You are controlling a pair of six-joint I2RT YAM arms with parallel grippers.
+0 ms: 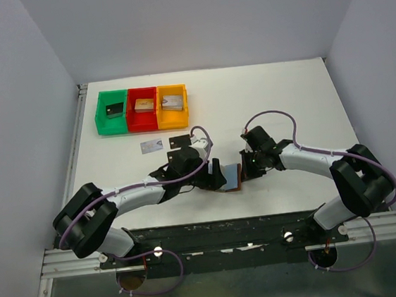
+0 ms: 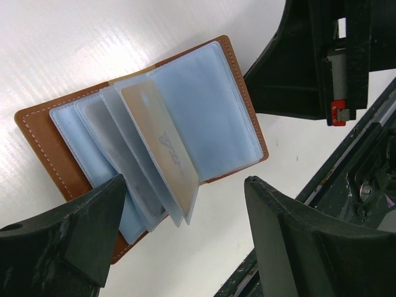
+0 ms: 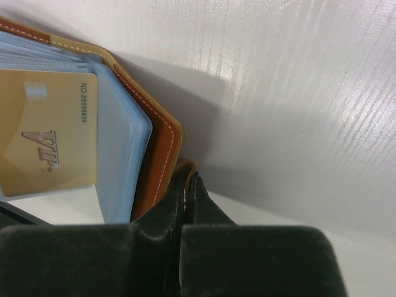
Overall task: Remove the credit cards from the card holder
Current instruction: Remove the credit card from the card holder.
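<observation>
While open — card holder point(image 2: 210, 99), gold card point(image 2: 164, 145)

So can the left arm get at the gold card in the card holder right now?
Probably yes: the left gripper hangs open over the gold card, which stands up in its clear sleeve with nothing above it. The right gripper pins the card holder by its edge, off to the side.

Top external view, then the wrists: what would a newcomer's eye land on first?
The brown card holder lies open mid-table between both arms, its clear sleeves fanned, with a gold VIP card showing. The right gripper is shut on its snap tab, while the left gripper stands open over the sleeves. At the far left stand green, red and orange trays, a silvery card and a black card loose before them.
</observation>
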